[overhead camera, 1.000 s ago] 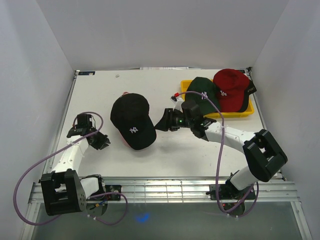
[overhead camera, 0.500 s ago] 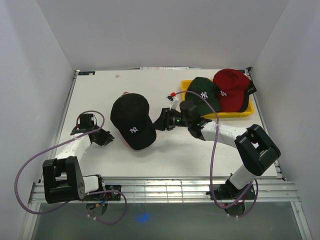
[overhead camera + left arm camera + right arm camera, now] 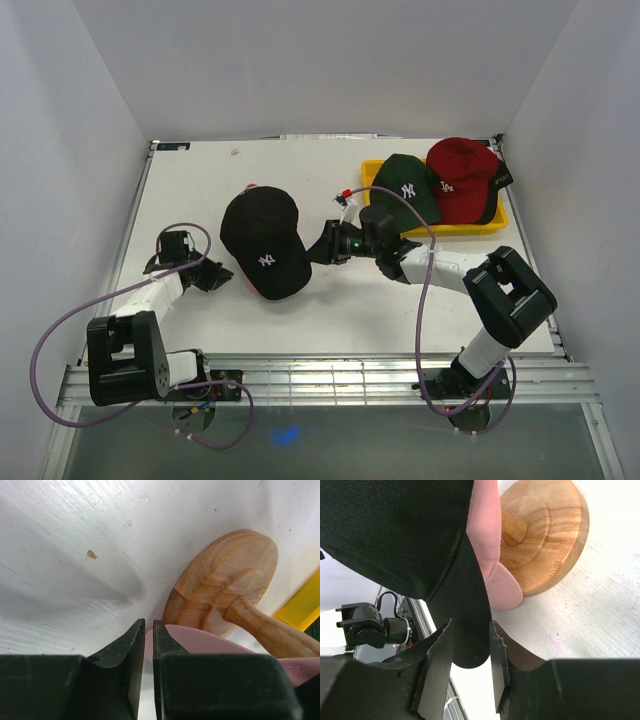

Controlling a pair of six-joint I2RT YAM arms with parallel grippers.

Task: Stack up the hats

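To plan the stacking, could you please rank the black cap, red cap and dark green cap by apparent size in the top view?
1. black cap: largest, though it sits higher, nearer the camera.
2. red cap.
3. dark green cap: close to the red, so unsure.

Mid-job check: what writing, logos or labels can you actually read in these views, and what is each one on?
"NY", white, on the front of the black cap at mid-table.
"NY", white, on the dark green cap in the yellow tray.
White emblem on the red cap: too small to read for sure.
Both wrist views: no text visible.
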